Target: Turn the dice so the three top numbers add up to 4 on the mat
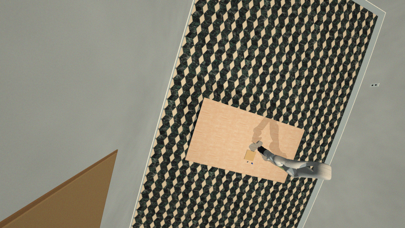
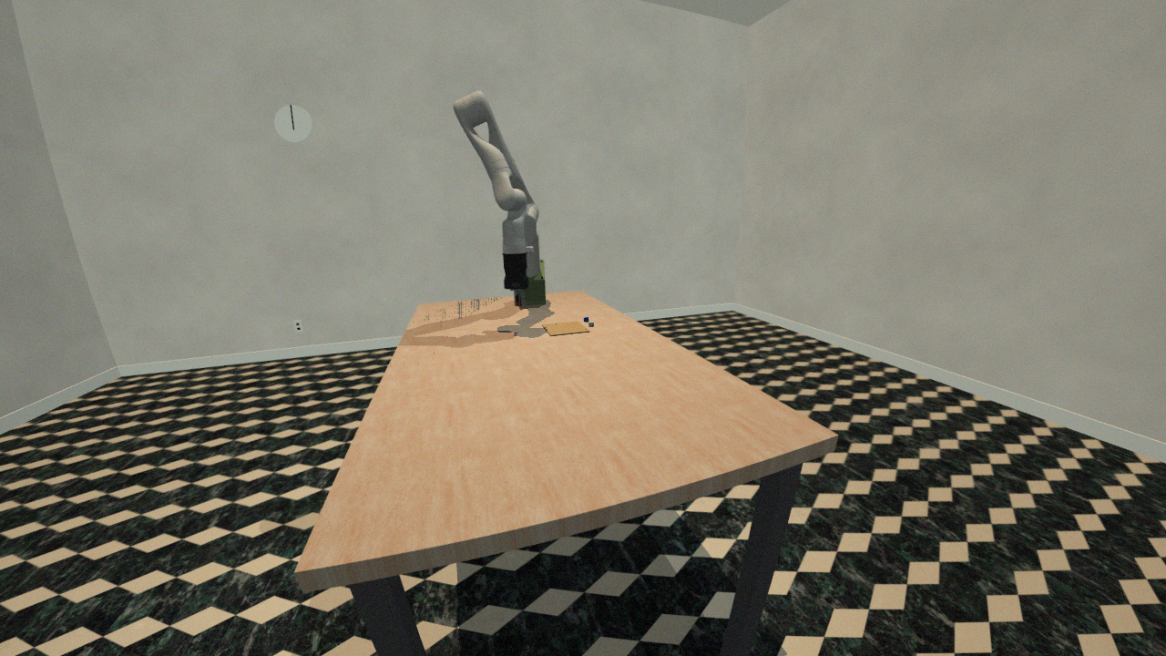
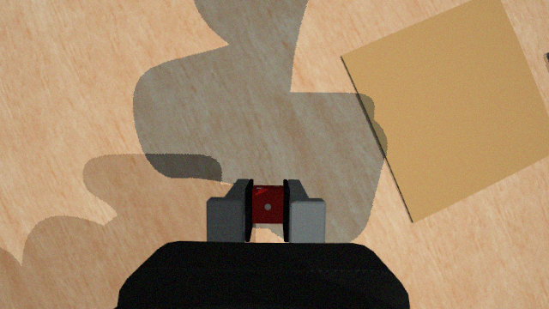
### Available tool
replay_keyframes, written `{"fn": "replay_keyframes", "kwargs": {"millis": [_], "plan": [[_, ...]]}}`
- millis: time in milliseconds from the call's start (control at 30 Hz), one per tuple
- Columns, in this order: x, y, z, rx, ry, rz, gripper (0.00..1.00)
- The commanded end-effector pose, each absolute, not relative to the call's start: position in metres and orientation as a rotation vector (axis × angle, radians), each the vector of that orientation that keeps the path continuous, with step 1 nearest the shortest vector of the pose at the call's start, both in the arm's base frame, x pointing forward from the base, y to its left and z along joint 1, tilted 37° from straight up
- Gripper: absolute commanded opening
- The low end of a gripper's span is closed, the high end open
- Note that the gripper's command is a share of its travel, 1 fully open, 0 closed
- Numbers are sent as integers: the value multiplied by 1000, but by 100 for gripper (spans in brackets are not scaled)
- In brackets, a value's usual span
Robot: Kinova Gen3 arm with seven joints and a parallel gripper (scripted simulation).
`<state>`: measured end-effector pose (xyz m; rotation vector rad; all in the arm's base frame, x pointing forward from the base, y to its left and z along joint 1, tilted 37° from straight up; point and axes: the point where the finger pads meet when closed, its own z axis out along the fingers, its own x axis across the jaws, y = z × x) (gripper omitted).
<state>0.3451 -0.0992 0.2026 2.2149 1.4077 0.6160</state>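
Observation:
My gripper point(image 3: 268, 201) point(image 1: 259, 148) point(image 2: 519, 300) is shut on a red die point(image 3: 268, 209) and holds it above the bare table, left of the mat in the wrist view. The face of the die towards the wrist camera shows one pip. The tan square mat point(image 3: 450, 107) point(image 1: 250, 155) point(image 2: 565, 328) lies flat on the table with nothing on it. Two small dice point(image 1: 247, 162) point(image 1: 252, 162) point(image 2: 585, 319) point(image 2: 590, 324) lie on the table just beyond the mat's far edge, off the mat. One of them point(image 3: 547, 57) just shows at the right edge of the wrist view.
The wooden table point(image 1: 221, 127) point(image 2: 529, 424) point(image 3: 64, 86) carries the arm's green base point(image 2: 535, 289) at its far end. The arm's shadow falls on the wood beside the mat.

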Motion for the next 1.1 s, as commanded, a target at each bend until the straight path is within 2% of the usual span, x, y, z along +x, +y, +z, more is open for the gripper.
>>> {"fn": "replay_keyframes", "kwargs": {"millis": [0,733,1067], "plan": [[344,-102,205,2226,1393,629,34],[344,-101,206,2223,1395,629,34],[346,-81,211,2166,1448,637,34]]}}
